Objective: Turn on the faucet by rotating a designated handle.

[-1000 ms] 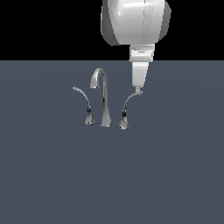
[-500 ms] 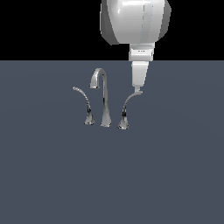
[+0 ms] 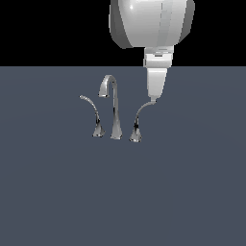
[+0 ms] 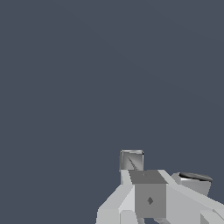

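In the exterior view, the chrome faucet (image 3: 114,108) stood on a flat slate-grey surface (image 3: 123,192), its tall gooseneck spout (image 3: 109,84) rising between two slim curved levers. The handle (image 3: 139,120), the lever on the exterior view's right, arced up from its flared base toward that side. The white arm (image 3: 151,24) hung from above, and its gripper (image 3: 154,97) pointed straight down, with its tip at the handle's pale end; the two appeared to touch. The smaller twin handle (image 3: 93,115) stood on the far side of the spout, well apart from the gripper. From here the fingers read as one narrow block, so how far they were parted could not be told.

In the wrist view, the gripper's pale body (image 4: 148,197) filled one corner over bare grey surface. A small shiny chrome piece (image 4: 131,160), seemingly the handle's tip, sat right against its end. A rounded chrome part (image 4: 194,181) showed beside it. The jaws' spread stayed unclear here too.
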Available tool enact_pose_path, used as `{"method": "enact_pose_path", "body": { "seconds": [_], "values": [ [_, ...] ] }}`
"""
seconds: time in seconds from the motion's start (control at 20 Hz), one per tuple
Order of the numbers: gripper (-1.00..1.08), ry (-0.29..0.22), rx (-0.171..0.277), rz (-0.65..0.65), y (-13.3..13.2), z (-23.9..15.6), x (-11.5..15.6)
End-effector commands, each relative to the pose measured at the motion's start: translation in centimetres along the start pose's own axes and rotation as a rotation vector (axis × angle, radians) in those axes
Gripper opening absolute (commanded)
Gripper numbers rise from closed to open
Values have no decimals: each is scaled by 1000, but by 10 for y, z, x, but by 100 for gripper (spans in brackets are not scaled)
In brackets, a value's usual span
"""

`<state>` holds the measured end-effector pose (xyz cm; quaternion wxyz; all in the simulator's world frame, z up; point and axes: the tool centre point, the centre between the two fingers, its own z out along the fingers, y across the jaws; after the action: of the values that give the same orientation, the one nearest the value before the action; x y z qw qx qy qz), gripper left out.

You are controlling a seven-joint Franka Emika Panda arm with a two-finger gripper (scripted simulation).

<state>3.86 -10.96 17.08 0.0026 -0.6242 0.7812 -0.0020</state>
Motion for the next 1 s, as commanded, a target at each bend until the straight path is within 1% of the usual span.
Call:
{"method": "enact_pose_path", "body": {
  "seconds": [0.0,0.15,0.2,0.95],
  "values": [
    [-100,2,-6,4,10,0,6],
    [-100,2,-6,3,16,0,8],
    [-100,-2,4,-4,9,0,1],
    [-100,1,-5,3,59,0,-9]
  ]
}}
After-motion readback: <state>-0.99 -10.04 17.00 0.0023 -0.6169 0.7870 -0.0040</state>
